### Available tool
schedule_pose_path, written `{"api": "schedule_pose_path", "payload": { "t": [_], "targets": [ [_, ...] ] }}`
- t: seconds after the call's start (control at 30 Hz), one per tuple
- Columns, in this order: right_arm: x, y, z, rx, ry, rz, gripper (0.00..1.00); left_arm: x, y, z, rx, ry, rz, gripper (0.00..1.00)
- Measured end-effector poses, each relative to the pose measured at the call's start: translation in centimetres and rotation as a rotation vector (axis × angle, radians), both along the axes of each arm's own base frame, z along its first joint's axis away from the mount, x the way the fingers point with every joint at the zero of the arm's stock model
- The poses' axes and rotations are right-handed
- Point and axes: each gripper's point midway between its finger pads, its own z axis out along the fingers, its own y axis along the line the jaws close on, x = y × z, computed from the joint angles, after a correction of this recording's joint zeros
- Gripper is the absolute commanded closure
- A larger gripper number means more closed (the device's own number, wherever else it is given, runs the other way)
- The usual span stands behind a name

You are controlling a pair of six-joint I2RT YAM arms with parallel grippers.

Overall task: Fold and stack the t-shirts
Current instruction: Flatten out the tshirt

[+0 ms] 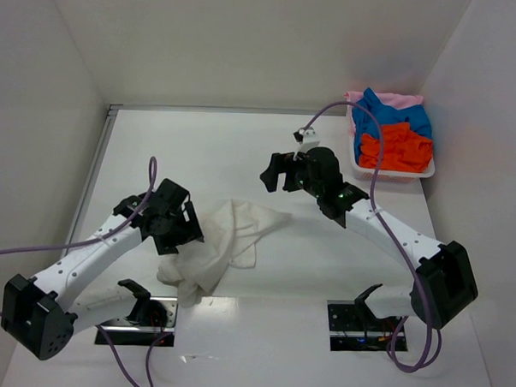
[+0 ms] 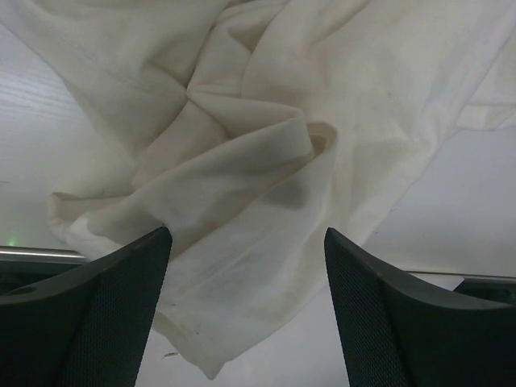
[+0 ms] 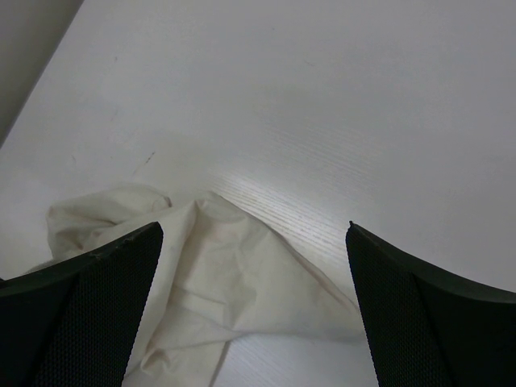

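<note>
Two tools, both spread wide, gripping nothing | left tool (image 2: 247, 234) poised over the off-white t-shirt (image 1: 228, 239) | right tool (image 3: 254, 227) above its far corner | shirt crumpled, bunched mid-bench (image 1: 315, 264), near the left arm

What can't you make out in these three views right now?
Top view: the left hand covers its own fingertips, so contact with the off-white t-shirt is unclear.
Left wrist view: that shirt runs off the top and right edges.
Top view: pink t-shirt mostly buried under the blue t-shirt in the tray; a cable crosses the pile.
Right wrist view: shirt cut off by the bottom edge.
</note>
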Motion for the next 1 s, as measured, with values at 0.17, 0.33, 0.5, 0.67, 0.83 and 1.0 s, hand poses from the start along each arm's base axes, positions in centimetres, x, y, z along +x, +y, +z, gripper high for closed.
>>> {"api": "schedule_pose_path", "payload": {
  "t": [0.17,0.33,0.5,0.67,0.83,1.0],
  "targets": [
    [0.0,0.0,0.0,-0.008,-0.005,0.005,0.0,0.1,-0.6,-1.0,-0.008,0.039,-0.001,0.17],
    [0.0,-0.1,0.0,-0.016,-0.011,0.007,0.0,-0.2,-0.9,-1.5,-0.024,0.059,-0.009,0.27],
    [0.1,-0.1,0.0,-0.019,-0.013,0.006,0.0,-0.7,-1.0,-1.5,-0.041,0.059,-0.027,0.74],
    [0.1,-0.1,0.0,-0.02,-0.013,0.006,0.0,-0.7,-1.2,-0.5,-0.064,0.025,-0.05,1.0],
    [0.1,-0.1,0.0,-0.02,-0.014,0.005,0.0,0.3,-1.7,1.9,-0.082,-0.024,-0.081,1.0],
    [0.2,-0.5,0.0,-0.027,-0.017,-0.014,0.0,4.4,-2.6,9.6,-0.083,-0.214,-0.115,1.0]
  ]
}}
